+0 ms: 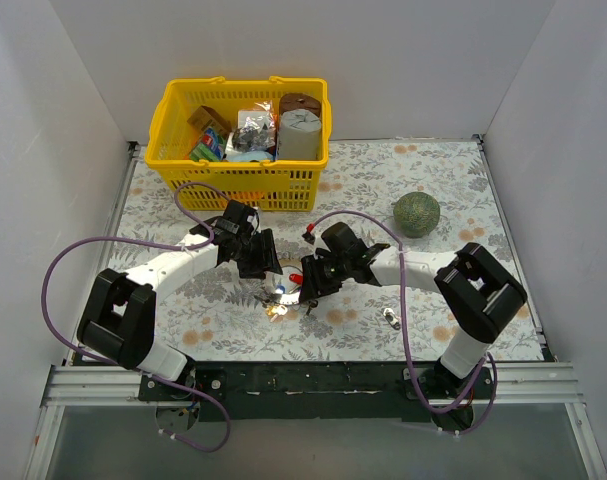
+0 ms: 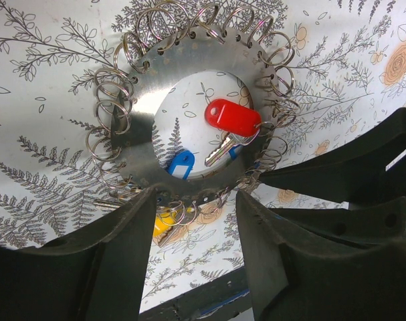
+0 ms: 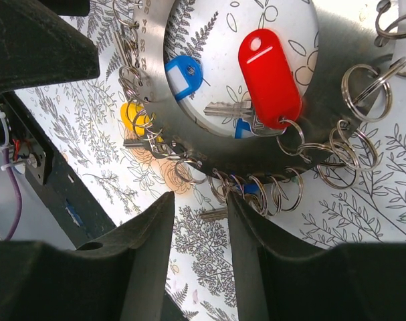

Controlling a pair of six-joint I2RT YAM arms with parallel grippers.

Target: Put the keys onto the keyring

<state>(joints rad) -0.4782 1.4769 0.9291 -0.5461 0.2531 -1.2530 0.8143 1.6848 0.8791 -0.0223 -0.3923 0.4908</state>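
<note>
The left arm (image 1: 173, 265) bends at its elbow by the front-left corner and runs low across the flowered surface (image 1: 463, 170) toward the middle, wrist tipped downward. The right arm (image 1: 423, 268) mirrors it from the front right, elbow raised and forearm stretched leftward. Their tips come nose to nose over the keyring (image 2: 139, 114), which lies flat on the surface between them near the front centre. The left claw (image 2: 196, 200) has its fingers apart, straddling a stretch of the toothed rim hung with small split rings. The right claw (image 3: 199, 207) also stands parted at the opposite edge, with a thin metal key shaft (image 3: 213, 214) lying in its gap. A red-headed key (image 2: 233, 115) rests in the hollow centre, hooked to a small ring at the rim. A blue-headed key (image 2: 181, 164) sits at the inner edge, and a yellow-headed key (image 2: 164, 224) peeks from under the outer rim. One loose key (image 1: 390, 318) lies well apart, near the right elbow.
</note>
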